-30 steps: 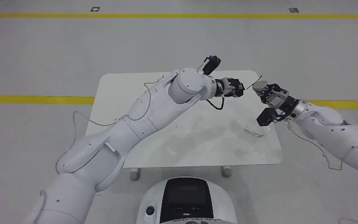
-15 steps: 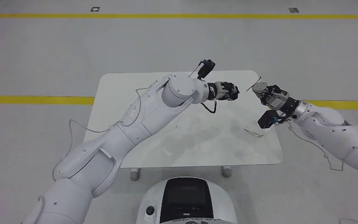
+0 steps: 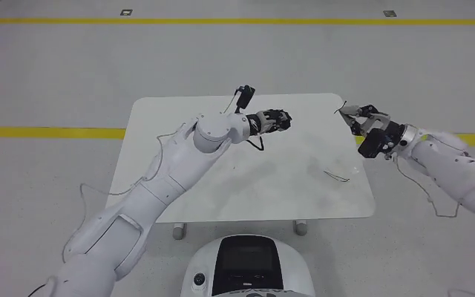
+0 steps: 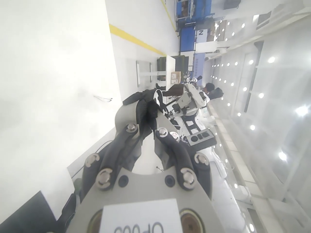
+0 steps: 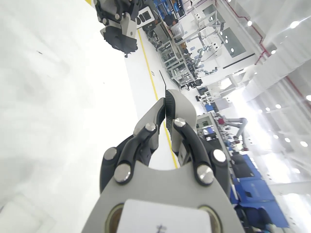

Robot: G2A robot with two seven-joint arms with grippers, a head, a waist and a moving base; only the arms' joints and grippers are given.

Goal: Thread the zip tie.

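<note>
A thin black zip tie (image 5: 162, 79) sticks out past the fingertips of my right gripper (image 5: 165, 99), which is shut on it. From above, this gripper (image 3: 349, 114) hovers over the white table's (image 3: 178, 141) far right corner, with the zip tie (image 3: 340, 110) pointing outward from it. My left gripper (image 3: 286, 119) hangs over the far middle of the table, well apart from the tie. In its own wrist view the left gripper (image 4: 145, 104) has its black pads pressed together with nothing visible between them. The right wrist view shows the left gripper (image 5: 120, 41) farther off.
A second thin zip tie (image 3: 335, 176) lies flat on the table near its right edge, also in the left wrist view as a dark wire-like zip tie (image 4: 103, 98). The rest of the tabletop is bare white surface.
My left arm has pulled back to the left, away from the right gripper. The right gripper has shifted slightly right and farther back with the zip tie still in it.
</note>
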